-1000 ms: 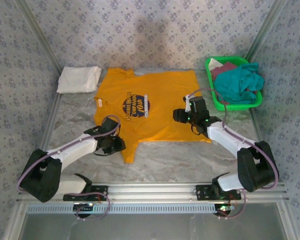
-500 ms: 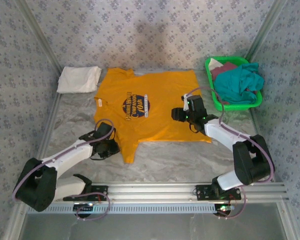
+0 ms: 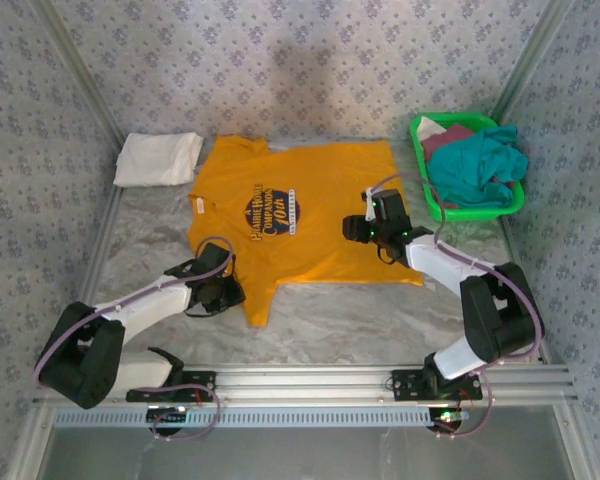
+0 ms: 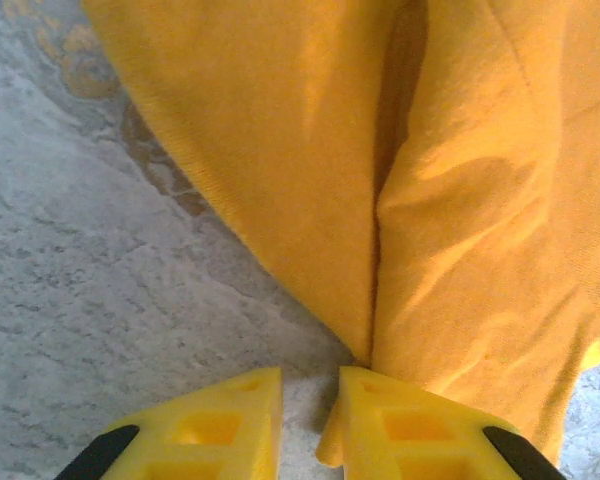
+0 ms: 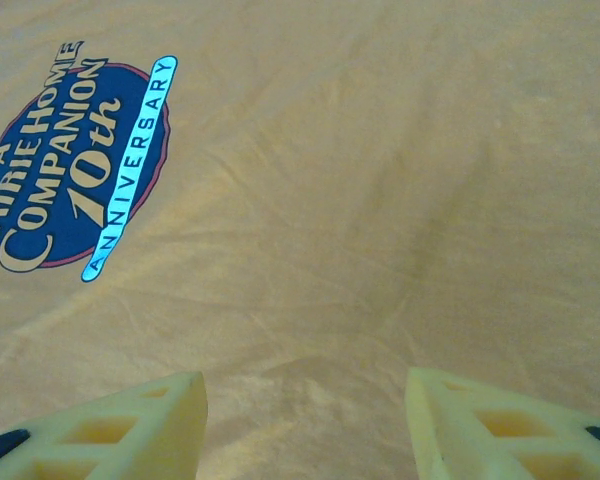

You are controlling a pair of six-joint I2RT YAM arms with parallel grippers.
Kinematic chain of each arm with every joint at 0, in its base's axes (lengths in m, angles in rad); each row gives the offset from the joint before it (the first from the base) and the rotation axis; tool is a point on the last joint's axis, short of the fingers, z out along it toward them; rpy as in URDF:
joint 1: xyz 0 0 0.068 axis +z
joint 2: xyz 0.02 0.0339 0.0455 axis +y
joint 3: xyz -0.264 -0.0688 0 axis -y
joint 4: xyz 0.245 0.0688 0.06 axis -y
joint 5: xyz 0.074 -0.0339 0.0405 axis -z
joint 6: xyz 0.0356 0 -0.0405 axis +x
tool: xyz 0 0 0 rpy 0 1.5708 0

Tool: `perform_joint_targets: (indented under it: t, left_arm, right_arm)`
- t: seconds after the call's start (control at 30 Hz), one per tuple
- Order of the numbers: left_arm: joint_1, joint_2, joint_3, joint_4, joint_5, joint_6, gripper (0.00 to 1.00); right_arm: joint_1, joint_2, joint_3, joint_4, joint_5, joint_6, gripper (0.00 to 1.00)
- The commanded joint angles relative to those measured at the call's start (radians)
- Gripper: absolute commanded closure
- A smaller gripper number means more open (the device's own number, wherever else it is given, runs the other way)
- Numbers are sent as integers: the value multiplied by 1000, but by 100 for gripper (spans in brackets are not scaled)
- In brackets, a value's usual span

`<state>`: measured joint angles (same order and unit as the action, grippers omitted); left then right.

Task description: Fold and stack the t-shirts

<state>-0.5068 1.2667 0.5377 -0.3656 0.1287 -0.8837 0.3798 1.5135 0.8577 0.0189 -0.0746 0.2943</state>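
Your left arm [image 3: 145, 300] and right arm [image 3: 450, 265] both had white shells along the long links and bulky black housings at the joints. A thin lilac-grey cable [image 3: 75, 322] ran along each arm and looped loose near the wrist. Small green lights glowed on the right arm's black wrist block [image 3: 380, 235]. The left gripper [image 4: 311, 385] carried bright yellow plastic fingers [image 4: 230, 420], moulded with shallow square pockets and black patches at the outer corners. The right gripper [image 5: 305, 395] had fingers [image 5: 130, 420] of the same pocketed shape, which looked paler, almost cream.
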Motion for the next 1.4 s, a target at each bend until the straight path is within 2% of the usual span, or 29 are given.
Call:
perform_joint_targets:
  t: [0.0,0.37,0.77,1.07,1.37]
  left_arm:
    - [-15,17,30,6,15,2,78]
    - [-38,106,37,51,28,4,77]
    - [-48,105,21,41,0,-17,96]
    - [-48,41,38,1,-13,-17,88]
    - [-58,79,49,41,25,-18,84]
  right_arm:
    - [-5,23,35,-10,11,-15,44]
    - [-11,33,36,-14,12,-20,43]
    - [-15,30,42,-16,16,-15,43]
    - [-16,32,43,-20,23,-14,44]
    - [-18,34,38,-17,23,-14,44]
